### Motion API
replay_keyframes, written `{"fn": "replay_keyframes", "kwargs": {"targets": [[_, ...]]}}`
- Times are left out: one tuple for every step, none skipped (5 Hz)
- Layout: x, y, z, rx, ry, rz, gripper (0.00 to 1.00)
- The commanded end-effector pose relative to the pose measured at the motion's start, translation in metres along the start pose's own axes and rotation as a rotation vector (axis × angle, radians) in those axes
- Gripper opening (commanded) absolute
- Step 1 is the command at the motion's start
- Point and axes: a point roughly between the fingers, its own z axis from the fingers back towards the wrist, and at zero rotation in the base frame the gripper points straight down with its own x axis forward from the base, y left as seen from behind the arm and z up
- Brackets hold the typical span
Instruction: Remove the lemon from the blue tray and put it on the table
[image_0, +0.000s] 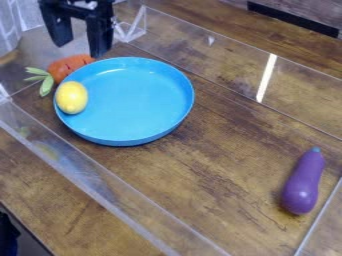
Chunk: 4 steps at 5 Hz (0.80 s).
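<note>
Single camera, high front vantage, angled down on table (201, 170); mid-range, whole workspace visible.

Take the purple eggplant (303, 181) as your landmark: it lies low at the right, its narrow stem end pointing up and away from you. Far to its upper left you'll find an orange carrot (64, 67) with green leaves (partly hidden). A clear plastic barrier (120, 205) runs across the foreground, left of the eggplant.
</note>
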Motion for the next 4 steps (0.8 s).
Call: {"fn": "replay_keyframes", "kwargs": {"targets": [[-0.001, 0.011, -0.009, 0.026, -0.039, 0.09, 1.0], [-0.003, 0.018, -0.029, 0.04, -0.047, 0.178, 1.0], [0.001, 0.035, -0.046, 0.044, -0.059, 0.158, 1.0], [0.006, 0.055, -0.057, 0.042, -0.07, 0.127, 1.0]]}}
